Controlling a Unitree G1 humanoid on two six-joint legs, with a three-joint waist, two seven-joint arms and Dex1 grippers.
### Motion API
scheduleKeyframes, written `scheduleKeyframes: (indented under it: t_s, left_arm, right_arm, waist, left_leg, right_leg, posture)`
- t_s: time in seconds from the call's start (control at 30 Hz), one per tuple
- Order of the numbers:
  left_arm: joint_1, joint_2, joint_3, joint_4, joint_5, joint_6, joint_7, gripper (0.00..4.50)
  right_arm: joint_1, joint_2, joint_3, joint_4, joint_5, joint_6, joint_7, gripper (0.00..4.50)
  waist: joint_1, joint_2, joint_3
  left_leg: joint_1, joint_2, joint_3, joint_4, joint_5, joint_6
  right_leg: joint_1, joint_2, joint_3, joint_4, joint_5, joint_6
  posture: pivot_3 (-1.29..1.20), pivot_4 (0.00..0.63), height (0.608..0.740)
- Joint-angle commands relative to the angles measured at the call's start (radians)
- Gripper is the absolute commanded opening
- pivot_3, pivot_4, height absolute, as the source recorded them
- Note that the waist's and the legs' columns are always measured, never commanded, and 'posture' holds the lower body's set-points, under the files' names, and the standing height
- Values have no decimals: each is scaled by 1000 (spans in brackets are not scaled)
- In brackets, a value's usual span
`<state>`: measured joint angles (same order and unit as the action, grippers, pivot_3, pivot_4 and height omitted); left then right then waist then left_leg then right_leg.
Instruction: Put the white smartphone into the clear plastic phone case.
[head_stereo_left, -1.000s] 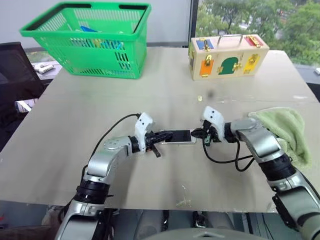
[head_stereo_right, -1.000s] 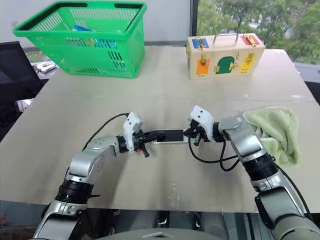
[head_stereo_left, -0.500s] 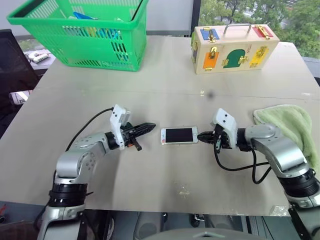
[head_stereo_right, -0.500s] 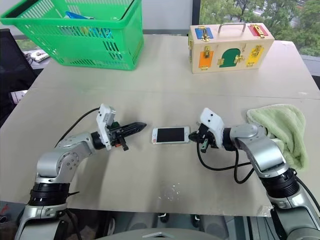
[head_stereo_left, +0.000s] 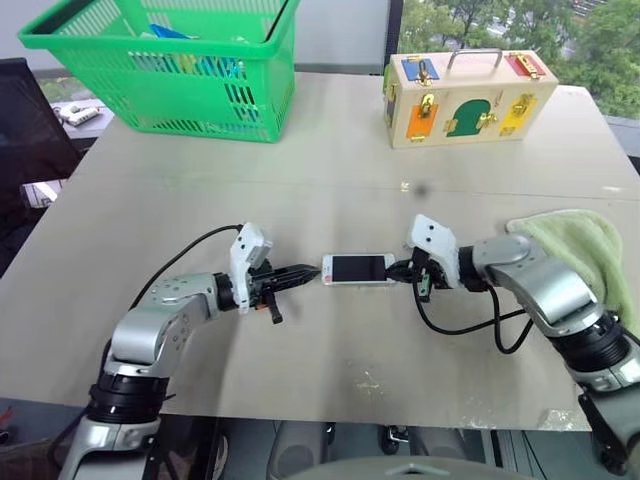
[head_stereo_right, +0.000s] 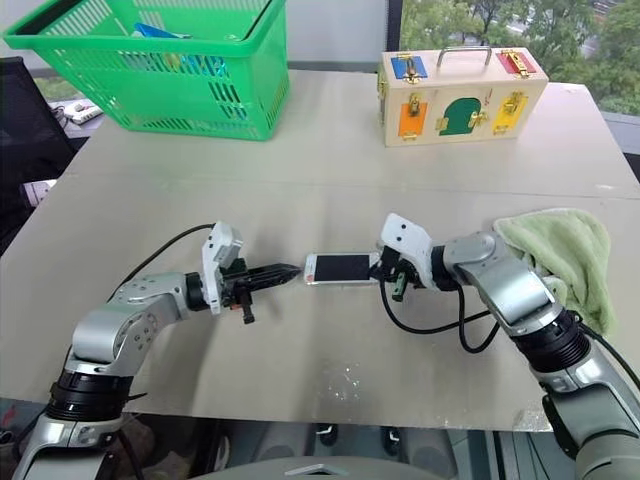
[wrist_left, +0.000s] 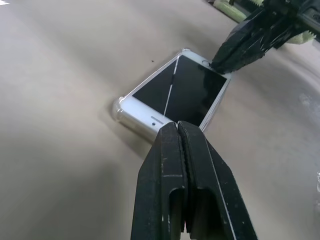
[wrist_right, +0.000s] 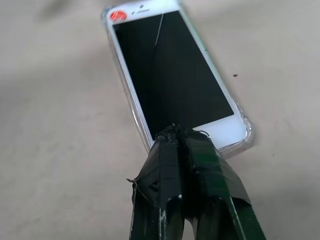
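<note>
A white smartphone (head_stereo_left: 357, 269) lies screen-up on the table (head_stereo_left: 330, 200), seemingly already inside its clear plastic phone case (wrist_left: 119, 107), with the closed, empty left gripper (head_stereo_left: 312, 270) and right gripper (head_stereo_left: 397, 271) at opposite ends; seating it well likely needs gentle, even downward presses on both ends.

The white smartphone (head_stereo_left: 358, 269) lies flat on the table (head_stereo_left: 330, 200) between the left gripper (head_stereo_left: 308, 271) and right gripper (head_stereo_left: 398, 271). Both point at its ends, fingers closed. A green basket (head_stereo_left: 170, 62) stands at the far edge.
</note>
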<state>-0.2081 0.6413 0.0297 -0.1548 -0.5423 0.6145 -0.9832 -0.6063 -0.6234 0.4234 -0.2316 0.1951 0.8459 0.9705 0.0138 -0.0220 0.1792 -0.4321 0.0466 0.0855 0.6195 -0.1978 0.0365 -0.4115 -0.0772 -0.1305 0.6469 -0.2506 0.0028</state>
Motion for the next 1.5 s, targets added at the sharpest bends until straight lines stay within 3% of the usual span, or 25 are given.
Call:
scheduleKeyframes:
  t_s: [0.03, 0.4, 0.57, 0.83, 1.07, 1.1, 1.13, 1.2, 1.23, 1.43, 1.47, 1.5]
  left_arm:
    - [12, 5, 8, -42, -2, -24, -3, 0]
    - [34, 1, 24, -72, -15, -22, 21, 0]
    - [46, 0, 30, -77, -19, -25, 29, 0]
    - [67, -11, 59, -55, -14, -56, 47, 0]
    - [58, -68, 109, -38, -14, -124, 113, 0]
    - [48, -74, 120, -35, -25, -122, 121, 0]
    - [38, -82, 134, -35, -39, -119, 130, 245]
    - [23, -92, 155, -38, -63, -106, 139, 978]
    - [18, -93, 162, -39, -71, -101, 142, 1240]
    - [23, -84, 180, -76, -107, -73, 141, 3960]
    - [25, -81, 179, -84, -109, -68, 144, 4430]
    - [28, -76, 177, -92, -109, -67, 143, 4430]
  right_arm:
    - [3, -18, 131, 88, -39, 43, 55, 29]
    - [-86, 43, 358, 358, -186, -20, 183, 29]
    - [-82, 108, 360, 478, -244, -71, 194, 29]
    - [-31, 161, 101, 376, -158, -166, 135, 29]
    - [166, 219, -228, 82, 3, -292, -22, 29]
    - [192, 225, -270, 45, 26, -295, -46, 298]
    - [221, 225, -303, 4, 38, -301, -69, 596]
    - [270, 223, -348, -65, 64, -292, -106, 1640]
    - [291, 213, -361, -95, 68, -291, -115, 1883]
    - [419, 161, -471, -256, 118, -267, -183, 4500]
    - [443, 153, -490, -276, 118, -271, -199, 4500]
    - [466, 144, -508, -294, 122, -273, -210, 4500]
  waist:
    - [0, -1, -1]
    - [-1, -3, -22]
    - [-4, -3, -39]
    - [-10, 3, -45]
    - [0, 8, -33]
    - [0, 8, -28]
    - [-1, 9, -22]
    - [0, 8, -17]
    - [1, 7, -16]
    - [2, 6, -10]
    - [3, 6, -10]
    - [4, 6, -10]
  left_leg:
    - [0, 0, 0, 1, 0, 0]
    - [4, 3, -2, 13, -3, 4]
    - [19, 8, -2, 12, -7, -1]
    - [23, 9, -6, 11, -8, -3]
    - [5, 8, -1, 9, -8, -4]
    - [2, 9, -1, 10, -8, -4]
    - [0, 9, -1, 11, -7, -5]
    - [0, 9, 1, 13, -8, -4]
    - [0, 9, 1, 13, -8, -4]
    - [0, 8, 0, 15, -8, -3]
    - [0, 9, -1, 15, -8, -3]
    - [0, 9, -2, 15, -8, -3]
  right_leg:
    - [0, 0, 0, 1, 0, 0]
    - [2, -1, -1, 13, 0, -1]
    - [15, -1, -3, 11, -3, -5]
    - [15, -2, -4, 10, -3, -5]
    - [-3, -1, -3, 12, 1, -6]
    - [-6, 0, -3, 13, 3, -9]
    - [-8, 1, -4, 14, 3, -9]
    - [-7, 5, -3, 13, 1, -6]
    - [-7, 5, -3, 13, 1, -5]
    - [-7, 5, -3, 13, 1, -5]
    - [-7, 5, -3, 14, 1, -5]
    - [-6, 5, -3, 14, 1, -5]
  posture:
    - [0, 150, 740]
    - [0, 150, 740]
    - [0, 150, 740]
    - [0, 150, 740]
    - [0, 150, 740]
    - [0, 150, 740]
    - [0, 150, 740]
    - [0, 150, 740]
    - [0, 150, 740]
    - [0, 150, 740]
    - [0, 150, 740]
    - [0, 150, 740]
